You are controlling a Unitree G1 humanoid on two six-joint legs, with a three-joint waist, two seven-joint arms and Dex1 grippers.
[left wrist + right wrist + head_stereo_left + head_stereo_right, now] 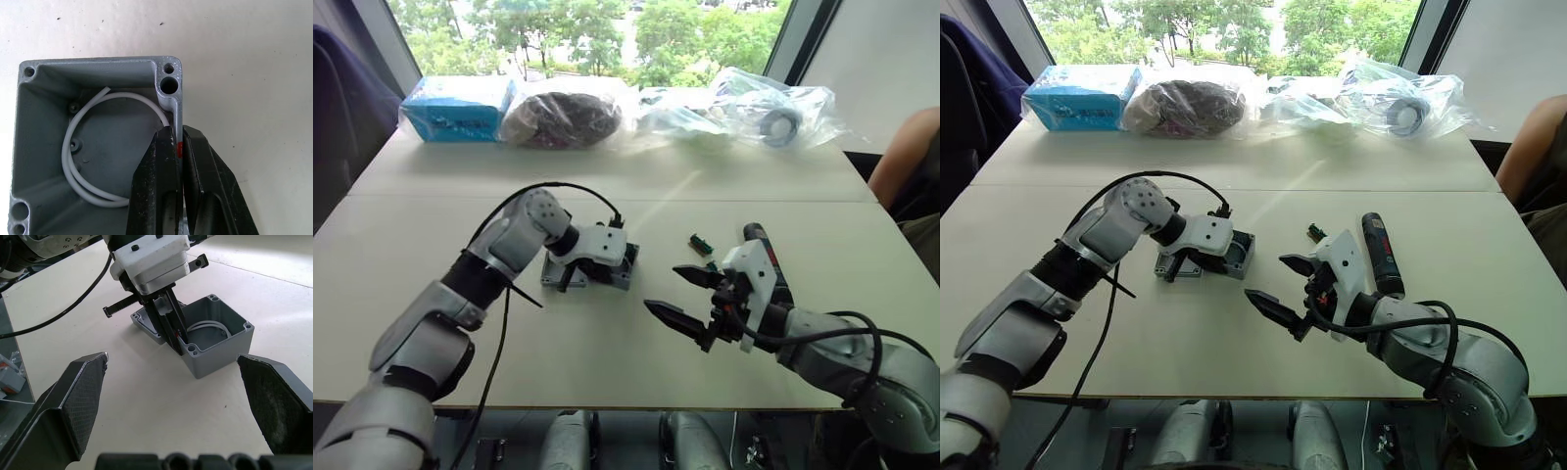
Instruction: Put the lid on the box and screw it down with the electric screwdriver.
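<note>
The left gripper (178,161) is closed on 1 wall of the box (215,340), which stands open near the table's (607,343) middle. The lid (145,325) lies just left of it. The right gripper (683,299) is wide open and empty, with the electric screwdriver (1381,253) lying at its right.

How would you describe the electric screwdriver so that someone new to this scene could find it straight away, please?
Start at the white table and go to its right side, just beyond the right gripper, which is open. The electric screwdriver lies flat there, pointing roughly away from the robot. It is a black pen-shaped cylinder with a red accent, far longer than the small green piece lying near it.
</note>
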